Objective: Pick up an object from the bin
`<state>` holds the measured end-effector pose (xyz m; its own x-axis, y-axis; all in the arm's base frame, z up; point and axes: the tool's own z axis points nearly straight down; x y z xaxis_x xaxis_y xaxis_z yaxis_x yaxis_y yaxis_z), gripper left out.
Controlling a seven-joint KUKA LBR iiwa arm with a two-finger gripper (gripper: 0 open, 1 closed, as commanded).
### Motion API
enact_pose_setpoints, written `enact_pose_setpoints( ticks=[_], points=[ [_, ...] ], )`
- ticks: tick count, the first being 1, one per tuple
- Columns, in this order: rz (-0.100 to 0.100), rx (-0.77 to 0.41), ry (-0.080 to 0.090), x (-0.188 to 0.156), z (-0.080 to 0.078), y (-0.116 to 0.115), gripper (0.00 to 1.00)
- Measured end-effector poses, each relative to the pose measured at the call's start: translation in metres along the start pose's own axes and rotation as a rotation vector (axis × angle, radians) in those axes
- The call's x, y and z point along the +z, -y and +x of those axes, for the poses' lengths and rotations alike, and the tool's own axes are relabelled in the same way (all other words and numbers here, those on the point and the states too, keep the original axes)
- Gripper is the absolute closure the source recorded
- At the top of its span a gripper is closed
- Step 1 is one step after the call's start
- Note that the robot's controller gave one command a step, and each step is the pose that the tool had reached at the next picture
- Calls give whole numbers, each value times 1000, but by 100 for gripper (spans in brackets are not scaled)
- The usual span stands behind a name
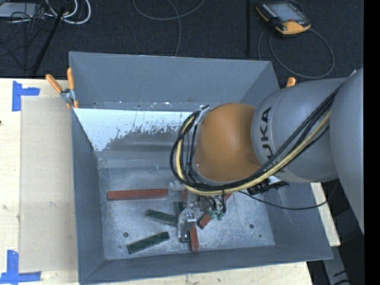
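Two dark green sticks (148, 242) lie left of the gripper (189, 218); a short, flat reddish-brown stick (194, 240) sits just beside it. I cannot tell whether it grips anything.

One brand name can be read: dark letters (265, 136) spelling "KUKA", turned on their side, on the grey arm casing (303, 129) beside its orange cover (225, 144). The orange-edged handheld device (284, 10) above the bin has a screen, but its contents are too small to read.

1 high, slightly oblique camera over the bin (178, 88)
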<state>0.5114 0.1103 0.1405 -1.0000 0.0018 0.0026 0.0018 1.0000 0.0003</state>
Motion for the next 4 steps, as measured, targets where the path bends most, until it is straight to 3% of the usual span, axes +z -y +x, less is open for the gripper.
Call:
enact_pose_setpoints(
  ticks=[1, 2, 3, 4],
  points=[
    [0, 1, 0, 0, 0, 0, 0],
    [-12, 159, 21, 63, -16, 17, 100],
    [-13, 159, 21, 63, -16, 17, 100],
    [0, 100, 4, -71, -31, 13, 100]
  ],
)
